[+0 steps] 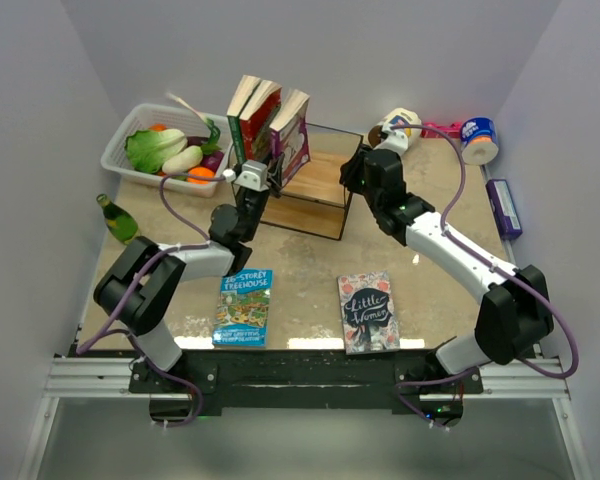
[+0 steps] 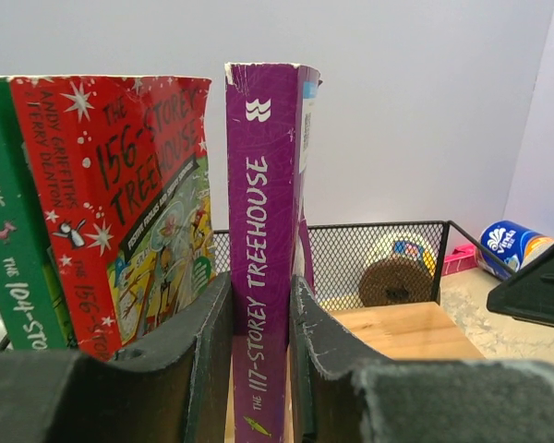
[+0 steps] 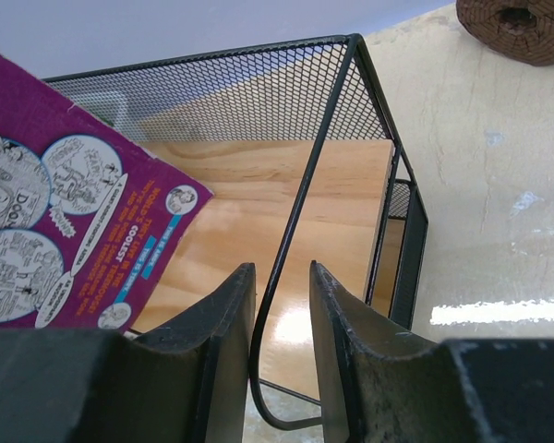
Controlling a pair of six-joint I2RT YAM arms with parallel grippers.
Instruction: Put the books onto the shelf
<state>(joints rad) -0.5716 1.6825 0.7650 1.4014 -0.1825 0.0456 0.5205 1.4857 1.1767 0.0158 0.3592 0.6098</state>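
**Holdings, nearest the arm bases first**

1. Blue "Treehouse" book (image 1: 243, 307): flat on the bench (image 1: 300, 262), cover up, well behind the left pincer.
2. Grey "Little Women" book (image 1: 368, 312): flat, cover up, well behind the right pincer and apart from the blue one.
3. Left pincer (image 2: 260, 314): closed on the spine of the purple book (image 2: 263, 203), one finger on each cover. The book stands upright in the shelf (image 3: 295, 185).
4. Red book (image 2: 120, 203): upright just left of the left pincer, with a slim gap between it and the purple one.
5. Green book (image 2: 9, 258): upright, against the far side of the red one.
6. Right pincer (image 3: 282, 277): jaws narrowly parted, astride a thin black rod of the shelf frame. A gap shows beside the rod, and nothing is clamped.
7. Shelf board: bare wood to the right of the purple book. The mesh back wall (image 2: 369, 258) lies beyond both pincers.
8. Cork roll (image 2: 394, 281): beyond the mesh.
9. Blue-and-white can (image 2: 508, 247): right of the roll.
10. White basket (image 1: 120, 160) holding vegetables: far left of the left pincer.
11. Green bottle (image 1: 118, 218): nearer than the basket.
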